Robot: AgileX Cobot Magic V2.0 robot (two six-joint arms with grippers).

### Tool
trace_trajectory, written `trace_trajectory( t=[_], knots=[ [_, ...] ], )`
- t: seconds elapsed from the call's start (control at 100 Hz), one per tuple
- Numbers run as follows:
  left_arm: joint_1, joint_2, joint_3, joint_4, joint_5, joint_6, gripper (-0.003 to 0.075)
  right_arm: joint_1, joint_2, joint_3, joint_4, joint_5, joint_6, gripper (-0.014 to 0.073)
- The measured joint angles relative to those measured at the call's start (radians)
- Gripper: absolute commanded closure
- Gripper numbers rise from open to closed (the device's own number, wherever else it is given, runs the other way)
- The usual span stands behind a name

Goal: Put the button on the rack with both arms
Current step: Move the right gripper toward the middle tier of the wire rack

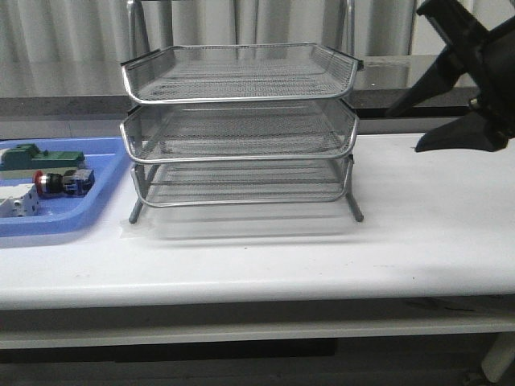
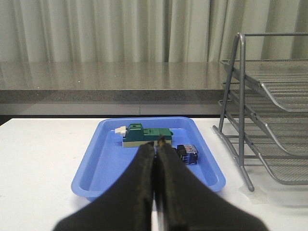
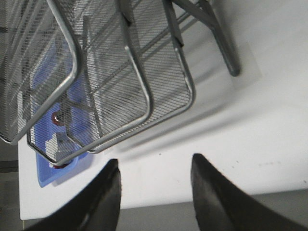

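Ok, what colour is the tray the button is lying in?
Blue. The tray shows best in the left wrist view, with the button lying in it.

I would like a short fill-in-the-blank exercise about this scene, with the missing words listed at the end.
1. The button lies in the blue tray, to the ____ of the rack in the front view.
2. The rack has ____ wire-mesh trays.
3. The fingers of the left gripper are ____.
4. The fingers of the right gripper are ____ and hold nothing.

Missing words: left; three; shut; open
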Motion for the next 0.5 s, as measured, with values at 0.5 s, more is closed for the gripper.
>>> trace_trajectory(
  t=[0.5],
  knots=[
    [0.0,0.0,0.0,0.0,0.0,0.0,0.0741,0.007,0.262,-0.186,0.099,0.102,-0.083,0.0232]
  ],
)
